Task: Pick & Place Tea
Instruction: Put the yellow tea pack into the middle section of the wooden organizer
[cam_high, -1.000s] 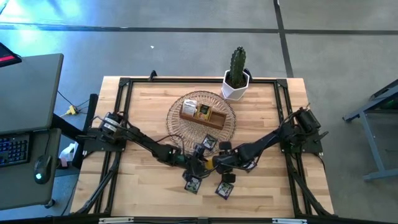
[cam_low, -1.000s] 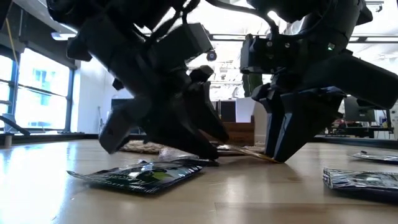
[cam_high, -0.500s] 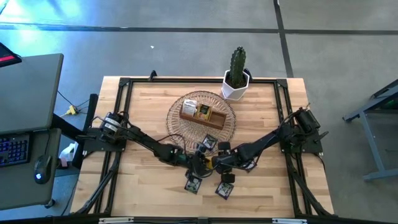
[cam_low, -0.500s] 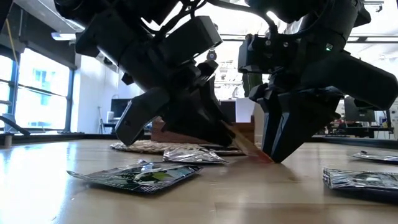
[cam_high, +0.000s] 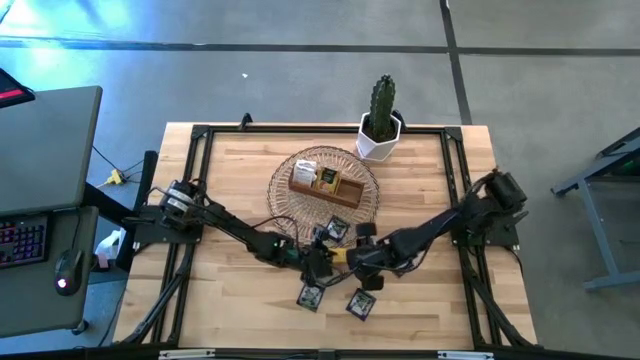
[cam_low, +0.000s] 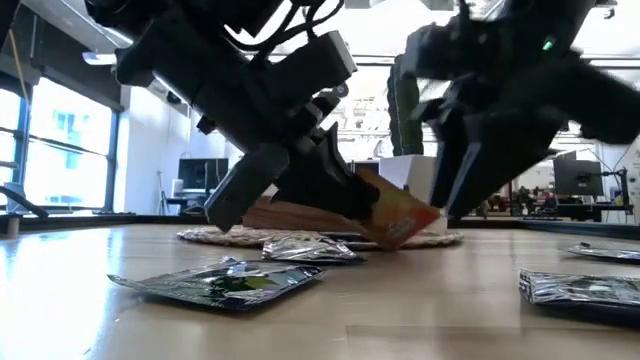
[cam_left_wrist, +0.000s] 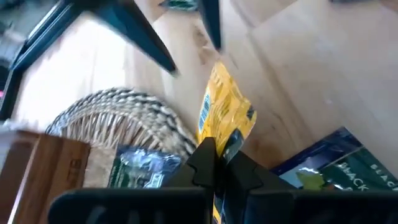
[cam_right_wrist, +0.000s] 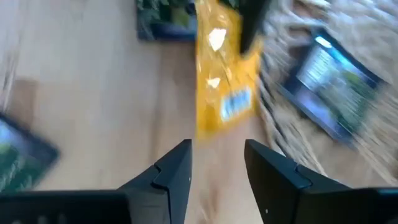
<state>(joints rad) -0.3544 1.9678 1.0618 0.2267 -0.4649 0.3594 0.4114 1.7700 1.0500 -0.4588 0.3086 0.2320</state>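
A yellow-orange tea packet (cam_left_wrist: 224, 115) sits between my two grippers, just near of the wicker basket (cam_high: 285, 170). My left gripper (cam_left_wrist: 214, 163) is shut on it. My right gripper (cam_right_wrist: 217, 168) hangs open just above the same packet (cam_right_wrist: 224, 87), touching nothing. Dark packets lie flat on the wood near the front edge (cam_high: 309, 297) (cam_high: 360, 303). Another dark packet (cam_right_wrist: 336, 71) rests on the basket's rim. The wooden box (cam_high: 325, 182) stands in the basket. My left gripper pinches the yellow-orange packet's near end (cam_left_wrist: 219, 144) between its two fingers, which come slanting down from the table's left. The packet sticks out beyond the fingertips, its free end (cam_low: 405, 225) tilted down. I cannot tell whether that end touches the wood.
A potted cactus (cam_high: 380, 120) stands at the far edge behind the basket. A dark packet (cam_low: 225, 283) and a silvery one (cam_low: 310, 250) lie near the left arm. Another packet (cam_low: 580, 290) lies to the right. Black frame rails (cam_high: 200, 135) run round the table.
My left gripper has shut on the yellow-orange packet and turned a little. The packet has tipped up off the wood, where it lay nearly flat. My right gripper, whose fingertips stood at the packet's edge, has risen away from it.
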